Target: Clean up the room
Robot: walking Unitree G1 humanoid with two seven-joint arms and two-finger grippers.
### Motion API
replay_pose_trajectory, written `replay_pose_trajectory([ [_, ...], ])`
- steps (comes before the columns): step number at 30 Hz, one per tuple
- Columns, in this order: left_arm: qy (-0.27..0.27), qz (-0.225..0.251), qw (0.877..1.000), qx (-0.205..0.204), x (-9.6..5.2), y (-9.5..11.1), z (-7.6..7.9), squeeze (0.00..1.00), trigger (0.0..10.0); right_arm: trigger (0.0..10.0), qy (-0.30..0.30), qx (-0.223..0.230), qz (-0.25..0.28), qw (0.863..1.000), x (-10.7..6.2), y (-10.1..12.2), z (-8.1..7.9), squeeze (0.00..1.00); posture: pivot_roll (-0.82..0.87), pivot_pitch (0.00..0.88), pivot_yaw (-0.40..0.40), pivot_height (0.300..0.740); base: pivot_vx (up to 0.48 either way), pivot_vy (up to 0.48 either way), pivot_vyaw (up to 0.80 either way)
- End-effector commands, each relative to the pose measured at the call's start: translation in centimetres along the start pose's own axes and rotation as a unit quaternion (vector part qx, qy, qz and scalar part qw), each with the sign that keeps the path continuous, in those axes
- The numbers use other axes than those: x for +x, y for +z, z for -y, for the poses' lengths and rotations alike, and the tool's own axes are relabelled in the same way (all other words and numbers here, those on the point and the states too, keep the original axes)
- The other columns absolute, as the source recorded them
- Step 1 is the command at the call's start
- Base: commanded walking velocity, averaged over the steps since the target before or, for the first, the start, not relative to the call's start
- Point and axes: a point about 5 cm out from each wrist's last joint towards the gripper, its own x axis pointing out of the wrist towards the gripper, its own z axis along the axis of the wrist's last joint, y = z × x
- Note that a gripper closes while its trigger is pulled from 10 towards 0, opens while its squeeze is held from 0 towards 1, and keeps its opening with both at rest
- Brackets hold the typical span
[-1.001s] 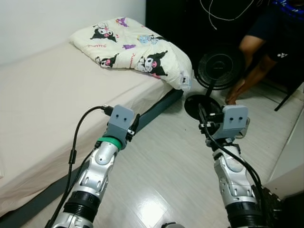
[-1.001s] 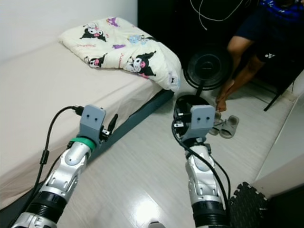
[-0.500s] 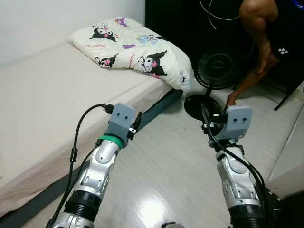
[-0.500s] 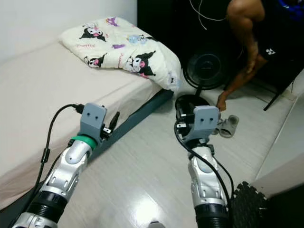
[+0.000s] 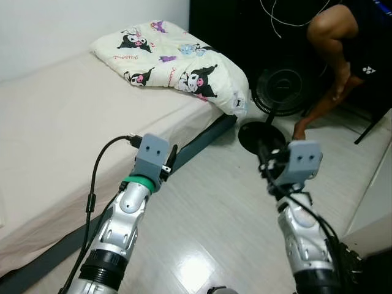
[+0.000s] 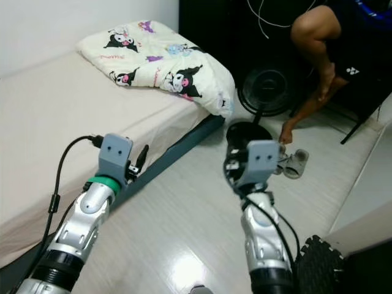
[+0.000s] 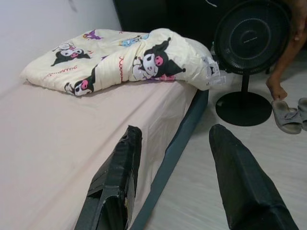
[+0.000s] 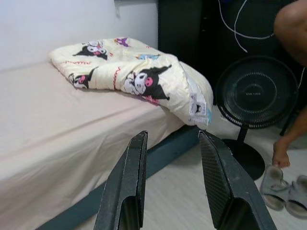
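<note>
While both arms reach forward over the pale floor [image 5: 208,208], the left eye view shows the left gripper [image 5: 170,160] beside the edge of the bed [image 5: 55,141] and the right gripper [image 5: 264,160] near the base of the black fan [image 5: 280,92]. A cartoon-print blanket [image 5: 177,64] lies bunched at the bed's far corner, overhanging it. In the right eye view, a person's bare foot is beside grey slippers [image 6: 294,163]. The left wrist view shows its fingers [image 7: 117,177] spread wide, holding nothing. The right wrist view shows the same.
</note>
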Motion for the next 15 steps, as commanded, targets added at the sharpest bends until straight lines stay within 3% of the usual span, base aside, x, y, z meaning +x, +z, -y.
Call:
replay_pose_trajectory([
  [1, -0.005, -0.012, 1.000, 0.004, -0.3, -0.5, 0.3, 0.00, 10.0, 10.0, -0.013, 0.007, -0.014, 1.000, -0.3, -0.4, 0.4, 0.00, -0.14, 0.063, 0.062, 0.723, 0.000, 0.000, 0.00],
  [8, -0.020, -0.015, 1.000, 0.010, -0.4, -0.6, 0.7, 0.00, 10.0, 10.0, -0.023, 0.025, -0.041, 0.999, -0.5, -1.4, 1.0, 0.00, -0.14, 0.071, 0.070, 0.723, 0.000, 0.000, 0.00],
  [15, -0.027, -0.015, 1.000, 0.007, -0.2, -0.5, 1.1, 0.00, 10.0, 10.0, -0.030, -0.005, -0.035, 0.999, -0.7, -1.3, 1.2, 0.00, -0.17, 0.075, 0.079, 0.723, 0.000, 0.000, 0.00],
])
